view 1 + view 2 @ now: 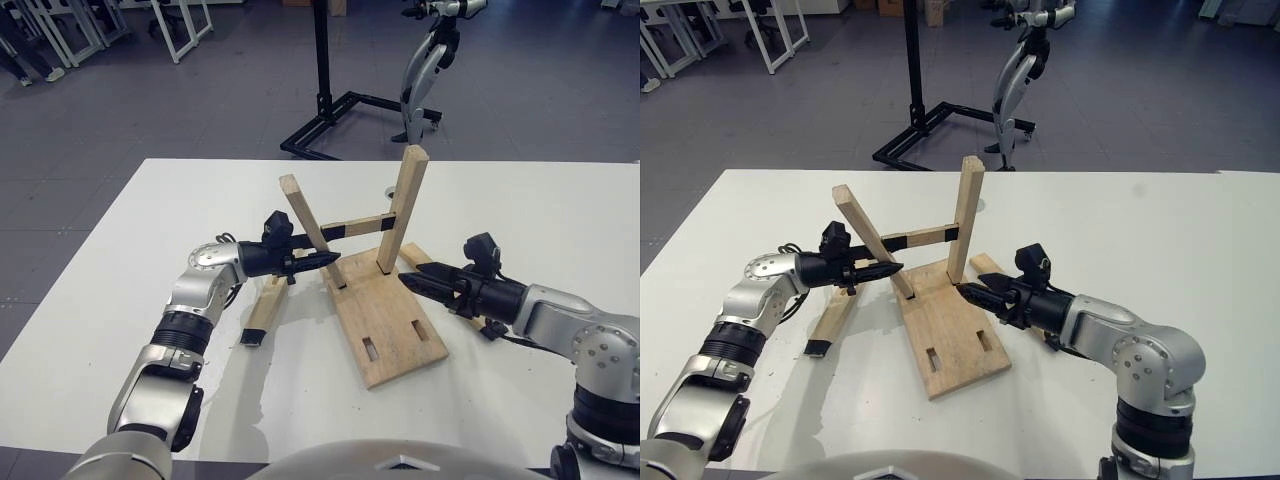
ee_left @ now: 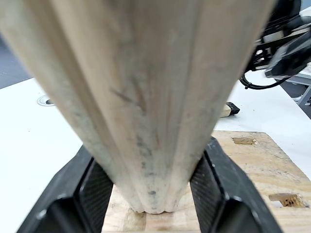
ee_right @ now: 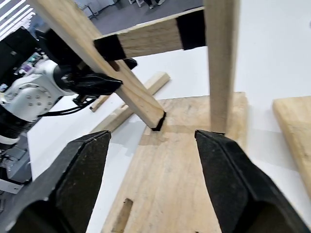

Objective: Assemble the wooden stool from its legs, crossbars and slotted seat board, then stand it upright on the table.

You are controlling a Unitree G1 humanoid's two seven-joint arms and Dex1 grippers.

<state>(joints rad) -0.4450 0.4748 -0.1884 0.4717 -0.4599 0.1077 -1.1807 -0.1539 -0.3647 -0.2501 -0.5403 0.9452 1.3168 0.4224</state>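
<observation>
Slanted leg (image 1: 305, 215) pinched between left fingers (image 2: 92, 189); right fingers (image 3: 82, 170) spread apart.

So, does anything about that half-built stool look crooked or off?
Yes. The leaning leg tilts sharply sideways from the seat board, while the upright leg stands nearly straight, with the crossbar joining them. The left gripper is clamped on the leaning leg.

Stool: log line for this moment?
seat board: flat on table | tilted leg, upright leg standing on it, crossbar between | left claw: shut on tilted leg | right claw: open, near upright leg
</observation>
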